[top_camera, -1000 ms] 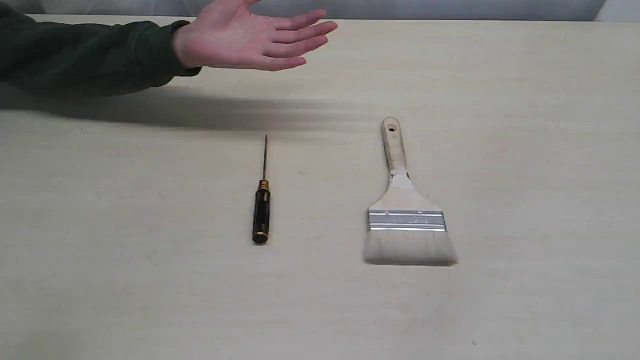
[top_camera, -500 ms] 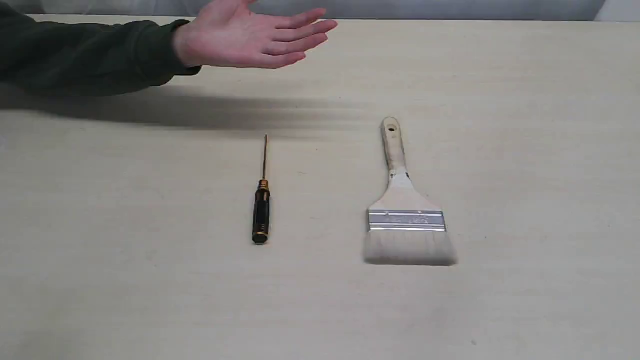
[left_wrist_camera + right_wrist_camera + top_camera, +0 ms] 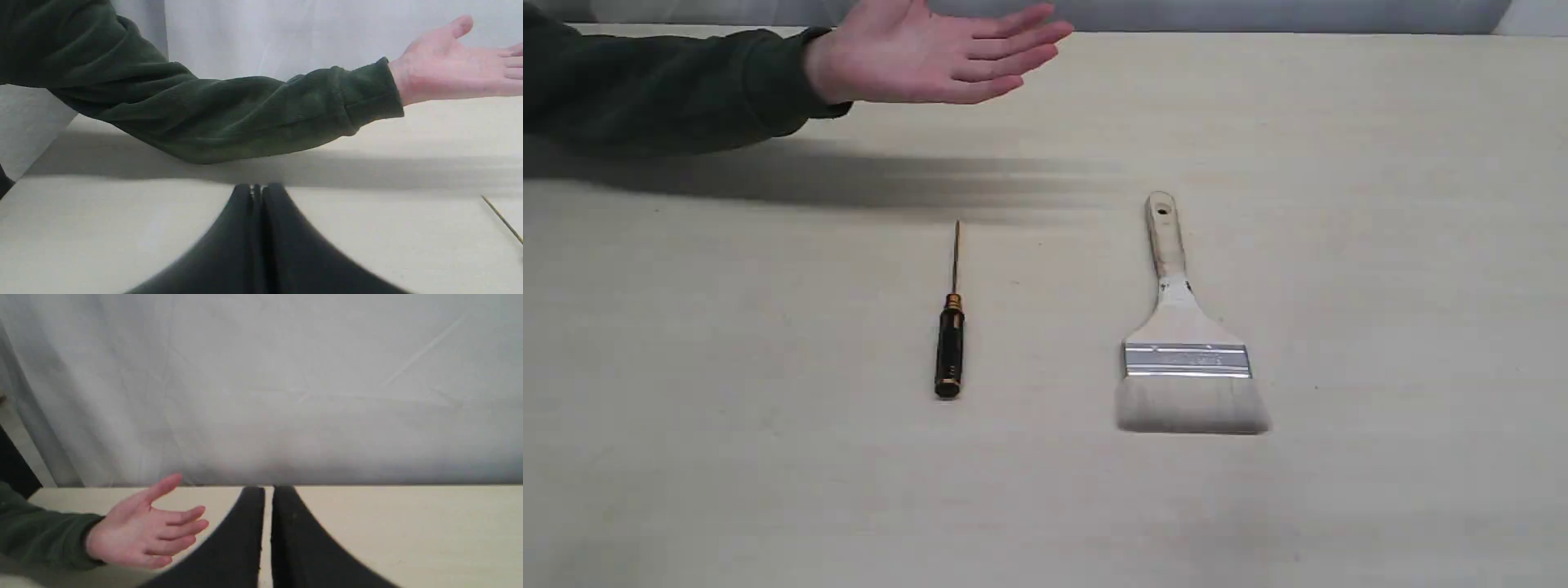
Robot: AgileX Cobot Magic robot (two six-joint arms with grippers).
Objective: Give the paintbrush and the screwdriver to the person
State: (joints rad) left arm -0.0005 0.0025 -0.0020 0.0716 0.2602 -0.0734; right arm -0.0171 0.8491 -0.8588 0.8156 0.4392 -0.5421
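Both tools lie untouched on the desk [image 3: 1380, 245], the screwdriver [image 3: 948, 347] nearer the person's hand [image 3: 931, 57] than the paintbrush [image 3: 1186, 359], and either empty, closed end effector, left [image 3: 256, 188] or right [image 3: 269, 491], might roll the slim screwdriver away.

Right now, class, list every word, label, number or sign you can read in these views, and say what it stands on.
None can be read.
The paintbrush: faint stamping on its silver ferrule, too blurred to read.
The screwdriver: gold bands only, no lettering visible.
Table, sleeve and backdrop: no text.
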